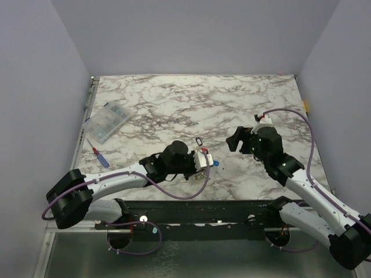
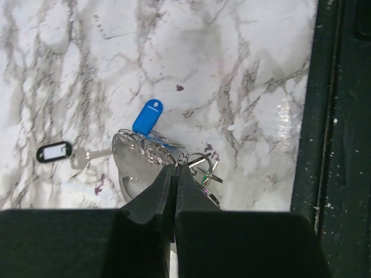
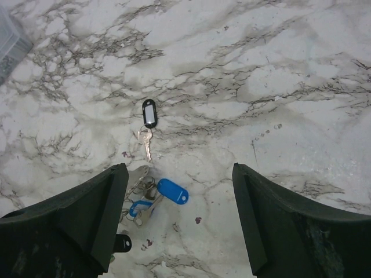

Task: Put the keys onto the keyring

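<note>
Two tabletop robot arms are wearing smooth white shells between bulky black joints, the left arm (image 1: 110, 182) and the right arm (image 1: 307, 200) both fastened to a black metal base rail (image 1: 197, 211). A left purple cable (image 1: 174, 194) and a right purple cable (image 1: 311, 145) are trailing along them. The left gripper (image 2: 175, 169) and right gripper (image 3: 179, 174) are showing matte black, wedge-shaped fingers (image 3: 87, 220).

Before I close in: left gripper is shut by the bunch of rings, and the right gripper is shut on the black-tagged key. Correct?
Not quite. The right gripper is open and holds nothing; the black-tagged key lies loose on the table, as the right wrist view shows. The rest stands.
</note>
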